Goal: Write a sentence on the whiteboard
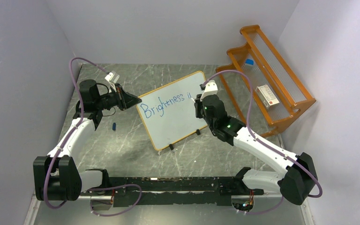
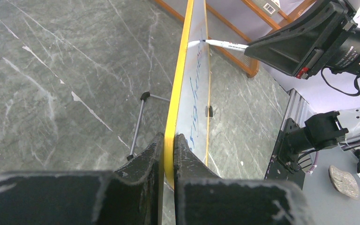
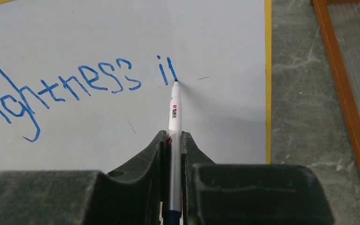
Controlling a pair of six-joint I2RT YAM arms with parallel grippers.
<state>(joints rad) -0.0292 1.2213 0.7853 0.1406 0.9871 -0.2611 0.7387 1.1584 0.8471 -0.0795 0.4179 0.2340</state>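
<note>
— Since the left wrist camera is looking along the whiteboard (image 2: 192, 108) from its edge, what is getting hard to see?
— The sentence (image 3: 98, 79) is looking squashed there. The right wrist view is cutting off its start and showing only "ightness", then an "i" and one more stroke. From the top it is reading "Brightness" plus two small strokes.
— What are the fingers doing?
— The left gripper (image 2: 168, 140) is pinching the board's yellow-orange frame, one finger on each side. The right gripper (image 3: 172, 138) is squeezing a white marker (image 3: 174, 105), and its blue tip is touching the board at the last stroke.
— Where is the board sitting?
— It is standing up in the middle of a grey, marble-looking table (image 1: 122, 150), on two small black feet (image 1: 171, 146). Pale walls are closing in on three sides.
— What is lying near the edges?
— An orange rack (image 1: 250, 31) is sitting by the right wall, near the board's far corner, and it is holding a small box (image 1: 267, 96). A little blue thing (image 1: 114, 126) is lying on the table left of the board; I cannot tell what it is. White board is lying open to the right of the writing and below it.
</note>
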